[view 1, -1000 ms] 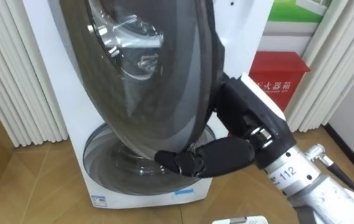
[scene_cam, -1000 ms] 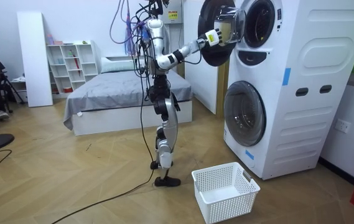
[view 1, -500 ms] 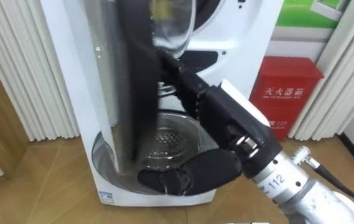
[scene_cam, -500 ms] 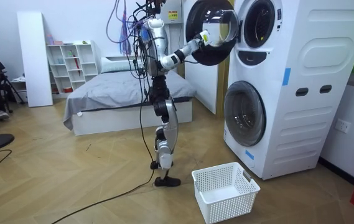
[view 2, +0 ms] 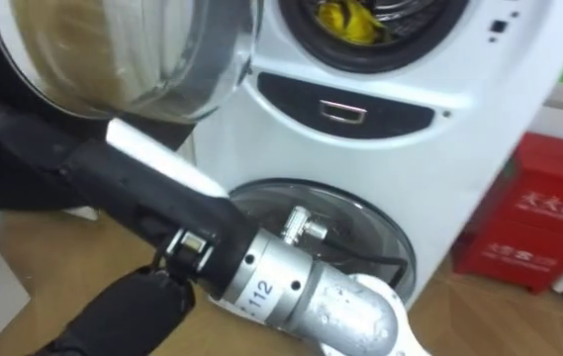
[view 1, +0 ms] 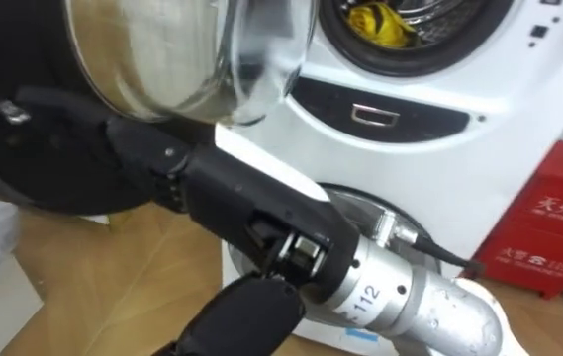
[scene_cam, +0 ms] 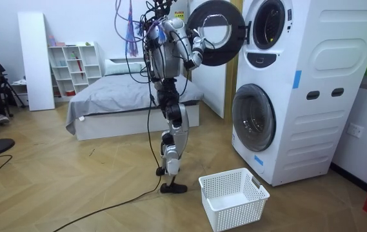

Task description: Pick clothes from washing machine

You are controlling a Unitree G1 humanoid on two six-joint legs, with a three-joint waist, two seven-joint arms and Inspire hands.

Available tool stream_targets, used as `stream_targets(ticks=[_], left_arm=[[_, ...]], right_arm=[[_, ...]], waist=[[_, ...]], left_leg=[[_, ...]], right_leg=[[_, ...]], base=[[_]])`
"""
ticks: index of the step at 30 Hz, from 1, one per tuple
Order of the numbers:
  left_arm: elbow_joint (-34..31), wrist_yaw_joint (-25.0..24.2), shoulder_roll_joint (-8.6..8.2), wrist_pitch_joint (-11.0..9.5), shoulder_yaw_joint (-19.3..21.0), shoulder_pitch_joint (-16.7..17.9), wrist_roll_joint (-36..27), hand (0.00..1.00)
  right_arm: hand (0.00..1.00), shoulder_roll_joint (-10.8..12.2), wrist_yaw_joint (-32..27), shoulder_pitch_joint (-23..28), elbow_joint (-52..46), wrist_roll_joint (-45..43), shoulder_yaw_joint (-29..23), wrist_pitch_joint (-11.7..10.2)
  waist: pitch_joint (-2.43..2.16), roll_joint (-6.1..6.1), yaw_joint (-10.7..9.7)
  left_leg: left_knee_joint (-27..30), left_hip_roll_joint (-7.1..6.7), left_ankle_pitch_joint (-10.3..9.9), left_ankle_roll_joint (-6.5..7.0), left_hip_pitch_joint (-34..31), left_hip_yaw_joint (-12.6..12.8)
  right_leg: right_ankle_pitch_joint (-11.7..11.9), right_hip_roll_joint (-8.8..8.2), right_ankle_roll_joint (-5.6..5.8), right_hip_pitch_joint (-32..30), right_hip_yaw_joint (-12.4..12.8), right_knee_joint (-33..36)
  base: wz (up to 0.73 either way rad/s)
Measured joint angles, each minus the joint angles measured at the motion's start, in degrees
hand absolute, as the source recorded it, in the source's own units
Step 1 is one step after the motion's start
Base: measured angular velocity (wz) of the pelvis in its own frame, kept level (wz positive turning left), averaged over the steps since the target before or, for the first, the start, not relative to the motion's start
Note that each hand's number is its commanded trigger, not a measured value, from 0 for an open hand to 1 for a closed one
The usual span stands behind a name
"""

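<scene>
The right hand (view 1: 246,213) lies against the open door (view 1: 24,158) on the left; whether it grips the rim I cannot tell. The yellow clothes (view 1: 380,20) sit far inside the washing machine (view 1: 439,89). If let go, the door could swing back and block the reach.

R hand (view 2: 113,193) comes in from lower right and runs up-left along the open door (view 2: 113,59), on its dark rim just under the glass bowl. Yellow cloth (view 2: 345,20) lies in the upper drum at top. Lower door (view 2: 380,237) is closed behind the wrist, w/ a red box (view 2: 538,218) on the floor at far right.
</scene>
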Motion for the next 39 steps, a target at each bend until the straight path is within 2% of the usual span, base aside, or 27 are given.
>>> stream_targets(ticks=[5,8,11,14,17,25,31,35,37,39], left_arm=[[0.03,1.84,0.06,-0.04,1.06,-0.74,-0.05,0.00],[0.04,2.13,0.07,-0.06,1.06,-1.57,-0.13,0.00],[0.06,2.21,0.07,-0.05,1.05,-2.12,-1.24,0.00],[0.06,2.24,0.07,-0.02,1.04,-2.14,-2.32,0.00],[0.18,2.29,0.06,0.01,1.08,-1.91,-2.30,0.00],[0.56,3.40,-0.28,0.00,1.67,-1.50,-3.83,0.00],[2.39,4.47,-0.37,0.01,3.09,-1.44,-4.51,0.00],[2.21,4.30,-0.32,0.02,3.90,-1.30,-4.46,0.00],[2.09,4.31,-0.25,0.03,5.11,-1.06,-4.44,0.00],[2.32,4.31,-0.04,0.00,6.51,-0.88,-4.58,0.00]], right_arm=[[0.00,-0.18,0.07,0.00,0.11,-0.20,2.25,-0.02],[0.00,-0.41,0.20,0.00,0.71,-0.21,3.90,-0.02],[0.00,-0.31,0.15,-0.52,2.55,-0.15,4.02,-0.01],[0.00,-0.16,-0.65,-1.34,3.64,-0.22,4.01,-0.01],[0.00,0.08,-0.91,-1.36,3.92,-0.32,3.99,-0.01],[0.00,0.14,-1.40,-1.39,4.05,-1.91,3.82,-0.01],[0.00,-0.45,-1.80,-1.14,4.02,-4.60,2.31,-0.02],[0.00,-4.26,-1.77,-0.70,4.13,-7.66,-0.16,-0.05],[0.00,-5.35,-1.91,0.78,4.14,-9.27,-1.86,-0.05],[0.00,-7.89,-2.01,3.06,4.79,-10.94,-5.14,-0.15]], waist=[[0.34,-0.10,0.28],[0.36,-0.13,1.25],[0.43,-0.14,2.08],[0.70,-0.10,2.70],[0.72,-0.09,2.94],[0.71,-0.09,2.70],[0.83,0.13,0.63],[0.93,0.42,-1.06],[0.75,0.20,-2.02],[0.55,-0.06,-3.76]], left_leg=[[-0.42,-0.17,0.00,0.01,0.06,0.32],[-0.45,-0.30,-0.01,0.01,0.04,0.33],[-0.49,-0.35,-0.01,0.02,-0.01,0.27],[-0.50,-0.35,-0.02,0.03,-0.13,0.27],[-0.49,-0.39,-0.03,0.05,-0.29,0.14],[-0.37,-0.39,-0.03,0.05,-0.12,0.29],[-0.15,-0.34,-0.13,0.19,-0.32,0.31],[-0.23,-0.28,-0.22,0.35,-0.35,1.08],[-0.25,-0.29,-0.22,0.35,-0.33,1.20],[-0.11,-0.32,-0.23,0.37,0.01,1.47]], right_leg=[[-0.12,-0.23,0.21,-0.18,0.18,-0.01],[-0.22,-0.36,0.36,-0.18,0.21,-0.07],[-0.27,-0.40,0.44,-0.18,0.15,-0.10],[-0.34,-0.40,0.44,-0.24,0.15,-0.14],[-0.44,-0.40,0.47,-0.33,0.06,-0.15],[-0.44,-0.43,0.48,-0.45,0.14,-0.08],[-0.44,-0.46,0.48,-0.16,-0.18,0.02],[-0.44,-0.51,0.48,-0.28,-0.15,0.22],[-0.44,-0.50,0.49,-0.28,-0.04,0.18],[-0.42,-0.58,0.51,-0.06,-0.03,0.23]], base=[[-0.04],[0.00],[0.03],[0.01],[0.03],[0.00],[0.03],[0.00],[0.00],[0.00]])
